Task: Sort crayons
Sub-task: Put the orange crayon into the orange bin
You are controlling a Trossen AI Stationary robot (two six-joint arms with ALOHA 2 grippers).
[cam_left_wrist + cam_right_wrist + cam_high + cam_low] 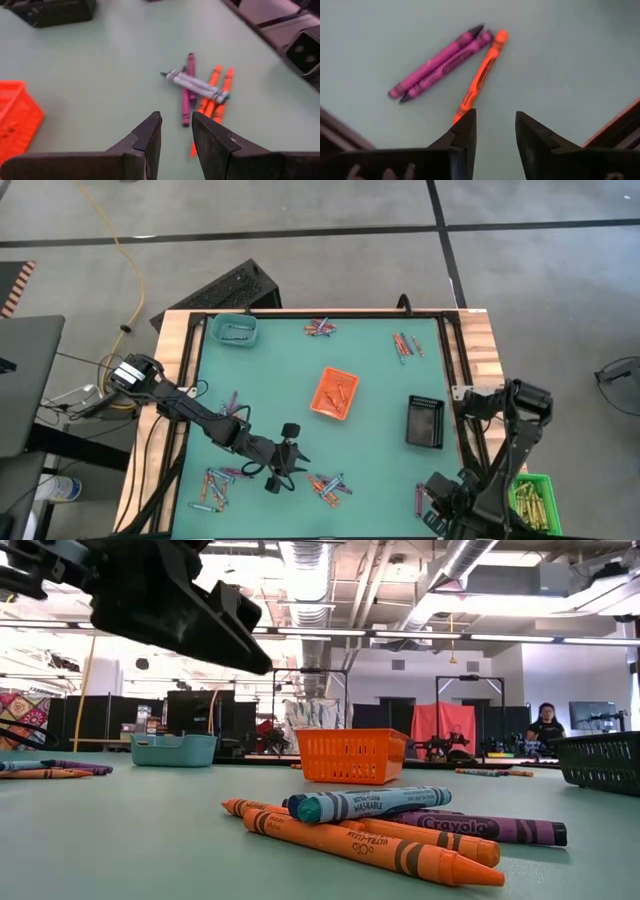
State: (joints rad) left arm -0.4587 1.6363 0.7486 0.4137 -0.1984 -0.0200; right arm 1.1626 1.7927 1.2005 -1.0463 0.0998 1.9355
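Left gripper (176, 131): fingers parted, nothing held, poised above the near-edge crayon pile (200, 90).
Right gripper (495, 131): fingers apart, empty, over two purple crayons (440, 60) and an orange crayon (481, 77).
Crayons: scattered in clusters on the green table (380, 390); some seen in the orange basket (334, 393).

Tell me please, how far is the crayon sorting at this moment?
It looks early. A few crayons already lie in the small teal plastic tray and the orange plastic basket. The open left gripper hovers beside the loose heap of blue, purple and orange crayons, holding nothing. The right gripper is open over two purple crayons. Other heaps remain on the green table mat.
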